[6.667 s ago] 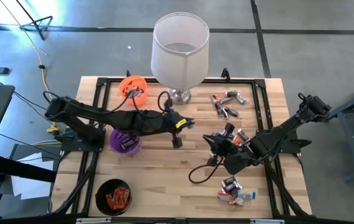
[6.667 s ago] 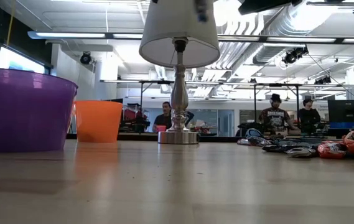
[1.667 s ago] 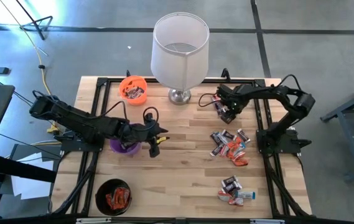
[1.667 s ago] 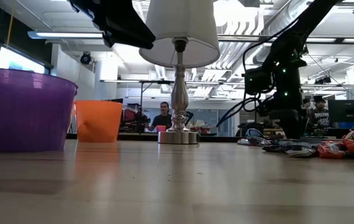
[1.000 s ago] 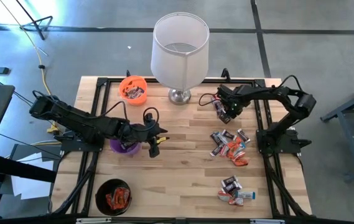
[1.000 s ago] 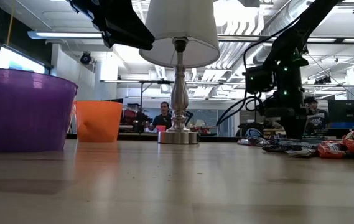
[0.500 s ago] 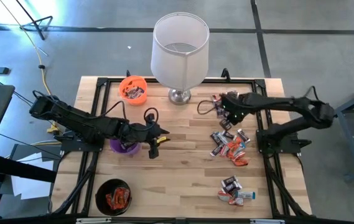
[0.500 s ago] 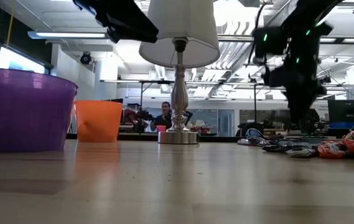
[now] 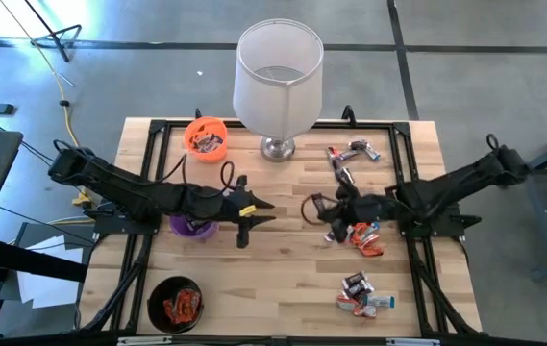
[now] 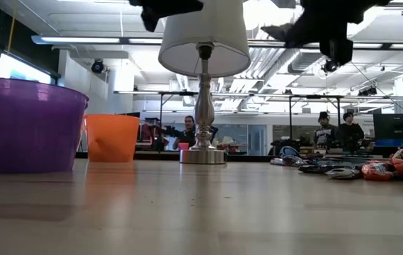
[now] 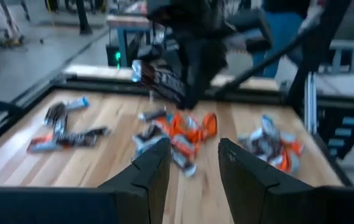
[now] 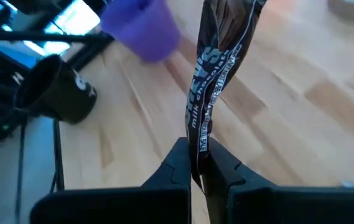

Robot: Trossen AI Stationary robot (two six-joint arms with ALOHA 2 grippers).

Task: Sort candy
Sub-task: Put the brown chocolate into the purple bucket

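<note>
My right gripper (image 9: 334,219) hangs above the table's middle right, shut on a dark brown candy (image 12: 217,62). The same candy (image 11: 163,81) also shows in the left wrist view. My left gripper (image 9: 265,212) stands open with nothing between its fingers (image 11: 158,171), just right of the purple cup (image 9: 193,226) and facing the right gripper. Loose candy lies on the wood in three heaps: far right (image 9: 352,157), middle right (image 9: 365,235) and near right (image 9: 361,294). The orange cup (image 9: 206,135) and the black cup (image 9: 177,304) hold some candy. My right gripper pinches one end of the brown candy's wrapper (image 12: 201,142) between its two fingertips. The fingers slant down toward the table's left side. The candy sticks out lengthwise past the fingertips, lifted clear of the table.
A lamp with a white shade (image 9: 278,82) stands at the far middle, its metal foot (image 10: 202,156) on the wood. A black frame (image 9: 158,130) runs round the table's edges. Bare wood lies between the two grippers and toward the near edge. People stand in the room behind (image 10: 332,131).
My right gripper has risen from the far right heap with the brown candy. It has swung toward the near edge and the table's middle, turning as it went. My left gripper has tipped its fingers upward and edged a little toward the right.
</note>
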